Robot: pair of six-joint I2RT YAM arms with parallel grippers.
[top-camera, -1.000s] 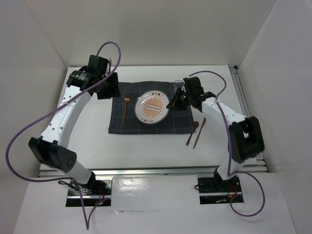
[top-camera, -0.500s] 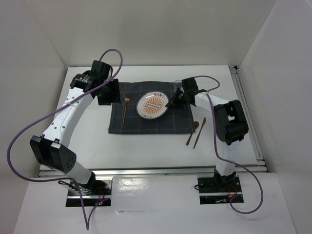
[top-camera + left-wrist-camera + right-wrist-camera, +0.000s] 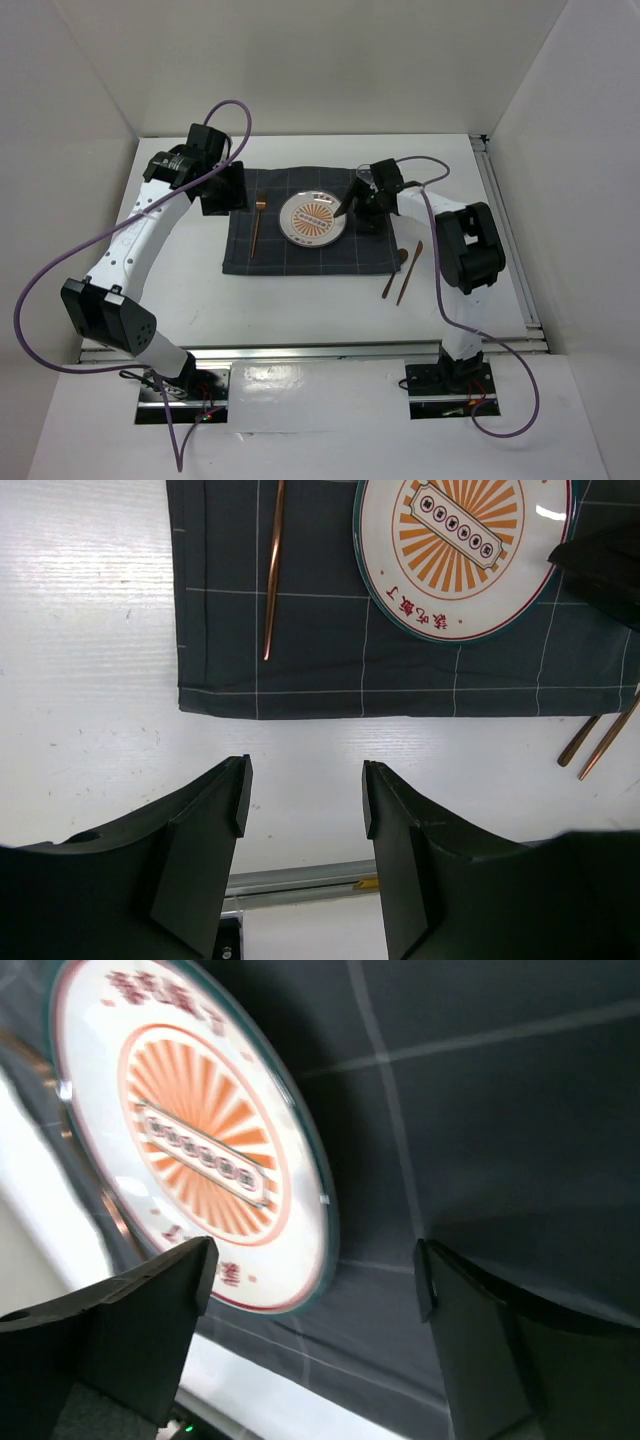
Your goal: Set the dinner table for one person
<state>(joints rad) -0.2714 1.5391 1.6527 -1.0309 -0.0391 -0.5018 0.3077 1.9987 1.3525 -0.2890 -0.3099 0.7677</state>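
Observation:
On the white dinner table (image 3: 300, 310) lies a dark grey checked cloth (image 3: 300, 255). A white plate with an orange sunburst (image 3: 313, 218) rests flat on its middle. My right gripper (image 3: 356, 210) hovers at the plate's right rim. In the right wrist view this gripper (image 3: 315, 1270) stands open, the plate (image 3: 190, 1140) edge lying loose between the fingers. A copper fork (image 3: 256, 225) lies on the cloth's left side. My left gripper (image 3: 222, 186) hangs open and holding nothing beyond the cloth's far left corner; the left wrist view shows it (image 3: 305, 780) over bare table.
A copper spoon and a second copper utensil (image 3: 402, 270) lie on the table right of the cloth. A clear glass (image 3: 365, 175) stands at the cloth's back right corner, beside the right wrist. A metal rail (image 3: 510, 240) runs along the table's right edge.
The right gripper has opened and let go of the plate, which now lies flat on the cloth. The right arm folded in toward the plate. The left arm shifted slightly.

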